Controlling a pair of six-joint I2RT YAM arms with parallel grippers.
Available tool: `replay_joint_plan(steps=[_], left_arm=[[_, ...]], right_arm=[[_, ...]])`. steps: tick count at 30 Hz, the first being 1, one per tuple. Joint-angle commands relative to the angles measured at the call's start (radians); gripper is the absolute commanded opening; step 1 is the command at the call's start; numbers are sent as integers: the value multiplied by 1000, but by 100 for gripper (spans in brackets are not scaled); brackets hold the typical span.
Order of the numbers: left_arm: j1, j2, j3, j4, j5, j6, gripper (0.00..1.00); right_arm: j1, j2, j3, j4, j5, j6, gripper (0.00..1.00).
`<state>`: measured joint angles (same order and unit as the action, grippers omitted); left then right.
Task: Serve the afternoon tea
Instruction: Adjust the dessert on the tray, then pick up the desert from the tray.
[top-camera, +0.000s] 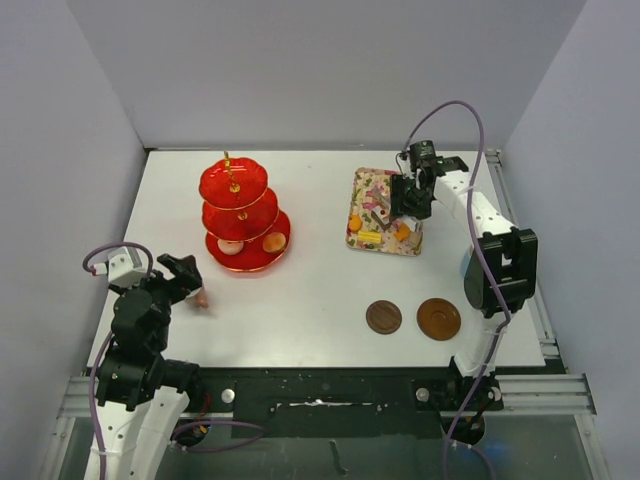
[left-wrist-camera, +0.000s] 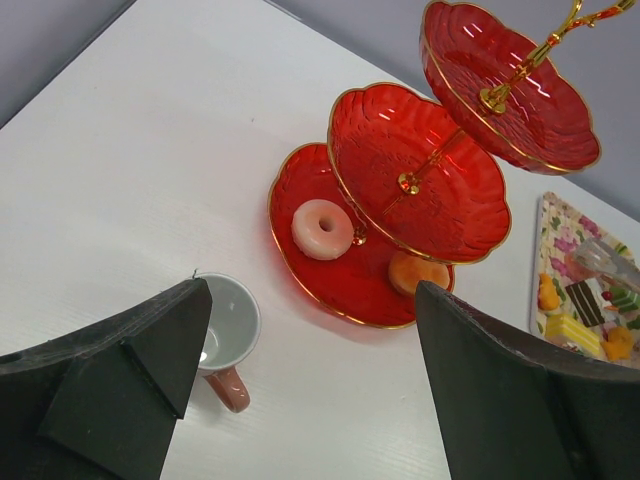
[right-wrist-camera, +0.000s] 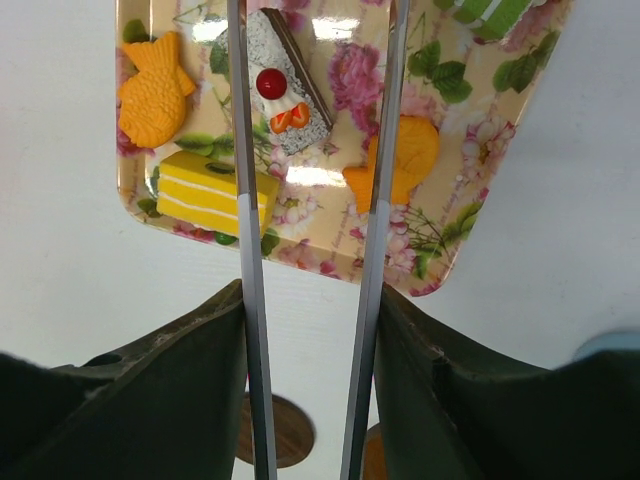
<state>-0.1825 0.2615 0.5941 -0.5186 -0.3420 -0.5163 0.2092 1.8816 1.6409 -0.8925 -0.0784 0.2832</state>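
While the right tool (right-wrist-camera: 310, 300) clamps tongs (right-wrist-camera: 243, 150) astride the cherry cake slice (right-wrist-camera: 290, 85), the left tool (left-wrist-camera: 312, 290) gapes.

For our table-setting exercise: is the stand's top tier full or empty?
Empty: the top tier shows only bare red surface, with nothing resting on it.

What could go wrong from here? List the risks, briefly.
1. The right tool grips tongs whose blades straddle the cherry-topped slice; the yellow cake and an orange sweet lie close, so closing may shove them.
2. The red stand has overhanging tiers; loading the bottom one could knock it.
3. The open left tool hovers by the pink cup, which might tip.
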Motion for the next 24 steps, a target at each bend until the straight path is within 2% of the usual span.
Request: replay_joint_plan(steps=[1, 11, 24], left_arm=[[-6, -11, 5, 69, 8, 9, 82], [-6, -8, 6, 67, 8, 9, 82], [-6, -4, 6, 65, 6, 7, 82]], right_arm=[[28, 9, 77, -20, 77, -22, 47], [49, 36, 108, -41, 112, -20, 44], [30, -37, 67, 23, 158, 18, 32]])
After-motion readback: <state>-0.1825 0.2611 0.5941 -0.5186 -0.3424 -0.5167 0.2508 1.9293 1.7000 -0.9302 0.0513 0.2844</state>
